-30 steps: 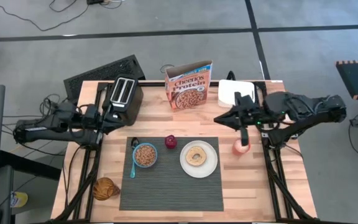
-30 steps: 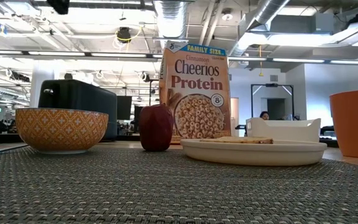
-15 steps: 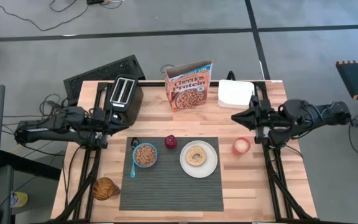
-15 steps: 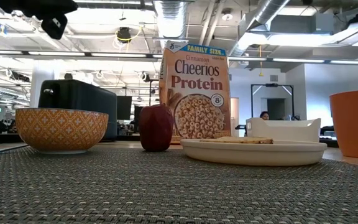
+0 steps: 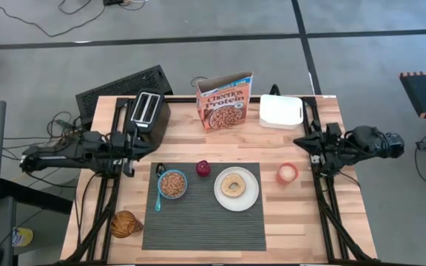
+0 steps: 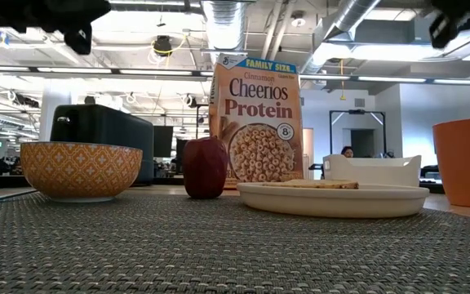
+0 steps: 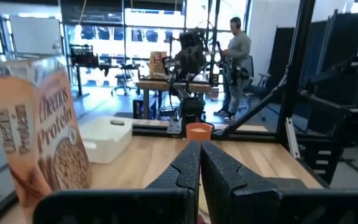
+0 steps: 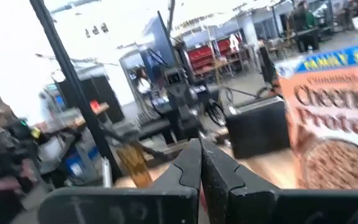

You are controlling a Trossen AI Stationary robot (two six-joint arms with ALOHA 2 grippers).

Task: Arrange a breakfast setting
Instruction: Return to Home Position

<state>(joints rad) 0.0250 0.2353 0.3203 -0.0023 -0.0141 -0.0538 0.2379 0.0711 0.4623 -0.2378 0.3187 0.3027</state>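
Note:
A dark grey ribbed placemat (image 5: pixel 203 210) lies at the table's near middle. On it sit a small blue bowl (image 5: pixel 172 184) of cereal, a blue-handled spoon (image 5: pixel 158 196) to its left, a dark-red fruit (image 5: pixel 203 169), and a white plate (image 5: pixel 236 189) bearing a tan bagel (image 5: pixel 235 183). In the low view the bowl (image 6: pixel 80 170), fruit (image 6: pixel 206 167) and plate (image 6: pixel 333 199) stand on the mat. My left gripper (image 5: pixel 132 145) hangs shut at the table's left edge beside the toaster. My right gripper (image 5: pixel 300 140) hangs shut at the right edge. Both fingertip pairs, left (image 7: pixel 200 149) and right (image 8: pixel 201 149), hold nothing.
A black toaster (image 5: pixel 148 116), a Cheerios box (image 5: pixel 224 100) and a white open container (image 5: pixel 281 111) stand along the far side. An orange cup (image 5: pixel 287 173) stands right of the mat, and a brown round object (image 5: pixel 126 223) left of it.
My right gripper has drawn back from above the orange cup toward the table's right edge and turned a little to about level; the cup stays in place. My left gripper has sunk a little.

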